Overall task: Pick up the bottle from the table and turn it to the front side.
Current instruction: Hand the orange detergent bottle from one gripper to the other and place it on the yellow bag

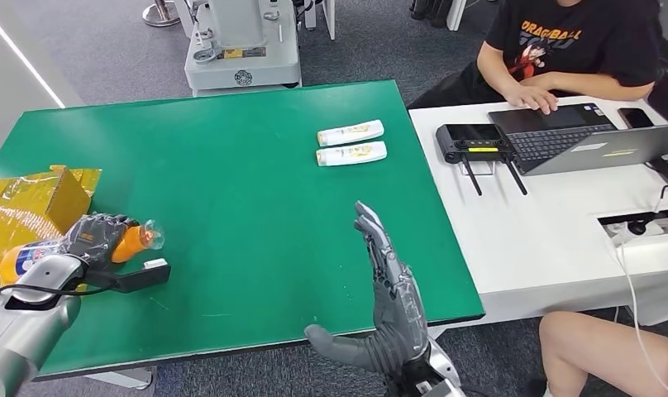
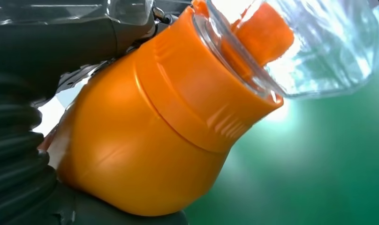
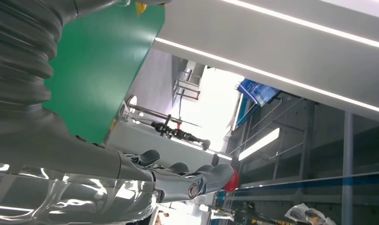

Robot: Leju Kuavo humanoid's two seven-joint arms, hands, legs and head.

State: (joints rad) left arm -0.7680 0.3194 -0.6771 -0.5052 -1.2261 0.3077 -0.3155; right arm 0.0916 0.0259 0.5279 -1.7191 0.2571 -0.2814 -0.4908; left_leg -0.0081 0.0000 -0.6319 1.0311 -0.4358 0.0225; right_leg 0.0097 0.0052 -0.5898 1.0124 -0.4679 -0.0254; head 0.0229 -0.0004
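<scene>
Left hand [image 1: 95, 236] wrapped around the orange bottle [image 1: 128, 242] at the table's [image 1: 231, 165] left edge, clear cap pointing inward, beside the yellow box [image 1: 41, 198]; right hand [image 1: 388, 306] empty, fingers straight and apart, over the near edge; risk: the smooth, rounded body may slip or roll in the grip during turning, or strike the box; two white tubes [image 1: 350, 143] lie close together.

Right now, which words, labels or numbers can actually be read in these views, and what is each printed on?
"DRAGON BALL": on the person's black T-shirt, partly creased.
Label on the orange bottle held by the left hand: blurred.
Print on the two white bottles: too small.
Sticker on the grey machine base: unreadable.
Controller screen: unreadable.
</scene>
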